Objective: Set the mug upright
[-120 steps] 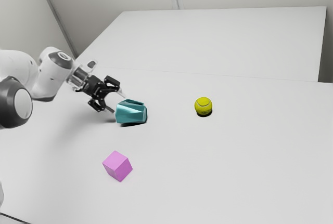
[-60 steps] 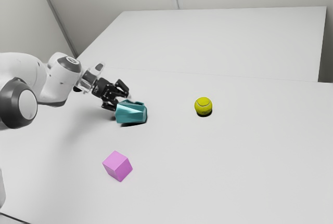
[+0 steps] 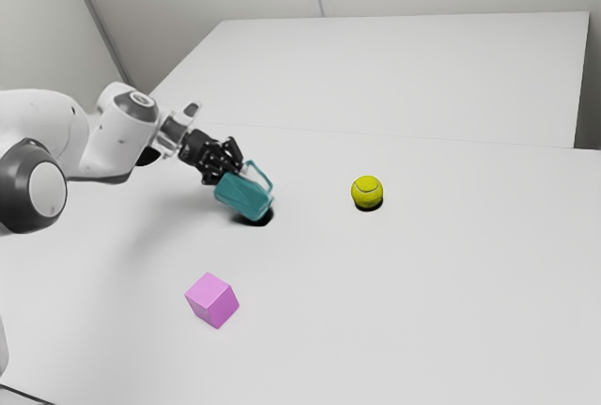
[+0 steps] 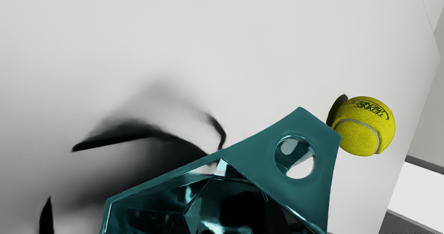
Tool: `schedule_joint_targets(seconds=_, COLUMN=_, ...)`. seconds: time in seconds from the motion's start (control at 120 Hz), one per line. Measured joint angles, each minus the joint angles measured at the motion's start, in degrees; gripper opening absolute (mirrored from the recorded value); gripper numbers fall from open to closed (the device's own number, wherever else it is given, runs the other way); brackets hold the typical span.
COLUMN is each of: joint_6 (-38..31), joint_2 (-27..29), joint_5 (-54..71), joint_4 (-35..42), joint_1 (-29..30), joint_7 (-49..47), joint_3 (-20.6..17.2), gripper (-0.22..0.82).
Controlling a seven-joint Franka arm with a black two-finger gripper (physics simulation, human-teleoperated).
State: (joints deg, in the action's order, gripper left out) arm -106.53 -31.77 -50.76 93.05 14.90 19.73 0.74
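Observation:
At the mouth end of the teal mug stands my black gripper (image 3: 227,163) in the exterior view. The mug (image 3: 243,196) is tilted, its mouth turned up toward my hand and its base end low over a dark shadow; whether the base touches the table cannot be told. Its handle is on the side toward the ball. In the wrist view the mug (image 4: 305,123) is very close, its hollow faceted inside facing the camera and a round hole showing in the teal part at its side. How the gripper meets the mug is hidden.
A yellow tennis ball (image 3: 367,192) rests on the white table (image 3: 423,283), apart from the mug toward the exterior view's right. In the wrist view the ball (image 4: 364,126) appears beyond the mug's handle side. A pink cube (image 3: 212,301) lies nearer the exterior camera.
My gripper has moved toward the exterior view's right, up to the mug. The mug, lying on its side before, has tipped with its mouth end raised. Ball and cube have stayed put.

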Motion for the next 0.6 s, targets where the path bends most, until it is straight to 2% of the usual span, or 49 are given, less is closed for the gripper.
schedule_joint_targets(seconds=0.217, joint_6=-1.3, joint_2=2.9, joint_5=5.6, joint_4=0.7, joint_1=-2.5, joint_7=-0.5, joint_3=-0.3, gripper=-0.18)
schedule_joint_targets(seconds=0.4, joint_6=-4.5, joint_2=9.4, joint_5=22.7, joint_4=3.0, joint_1=-7.0, joint_7=-1.9, joint_3=-1.2, gripper=-0.18)
schedule_joint_targets(seconds=0.6, joint_6=-9.6, joint_2=16.9, joint_5=40.1, joint_4=10.5, joint_1=-10.0, joint_7=-6.2, joint_3=-2.5, gripper=-0.18)
